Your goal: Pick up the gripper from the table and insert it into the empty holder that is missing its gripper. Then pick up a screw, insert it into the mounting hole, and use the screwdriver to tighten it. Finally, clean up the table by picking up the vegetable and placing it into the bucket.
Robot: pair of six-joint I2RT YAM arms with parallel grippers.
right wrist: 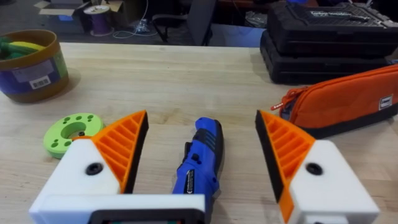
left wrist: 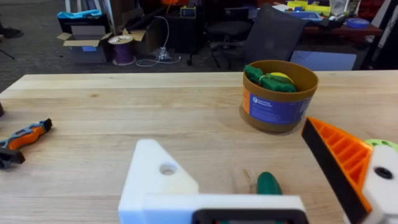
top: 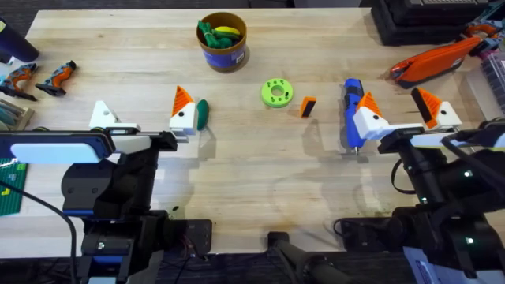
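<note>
Arms stand at the bottom of the overhead frame. The left gripper (top: 142, 118), at the left of centre, has its fingers wide apart and holds nothing; one finger is a bare white holder (top: 101, 116) with an empty mounting hole, the other carries an orange tip. The dark green vegetable (top: 203, 113) lies just beside that tipped finger.

The right gripper (top: 401, 110), at the right of the frame, is also spread open and empty, with both orange tips in place. The blue screwdriver (top: 350, 110) lies between its fingers in the right wrist view (right wrist: 202, 158), not yet pinched.

Farther up, near the centre, the small orange wedge (top: 308, 106) rests on the table (top: 252, 181) next to a lime-green disc (top: 276, 93). At the top, the bucket (top: 222, 41) already holds some green and yellow pieces.

I judge that the first step is not done. The risk is that the right arm sweeps toward the orange piece, knocks the screwdriver and makes it roll. Also, the wedge is small and could twist when pinched, so it would not seat in the holder.
</note>
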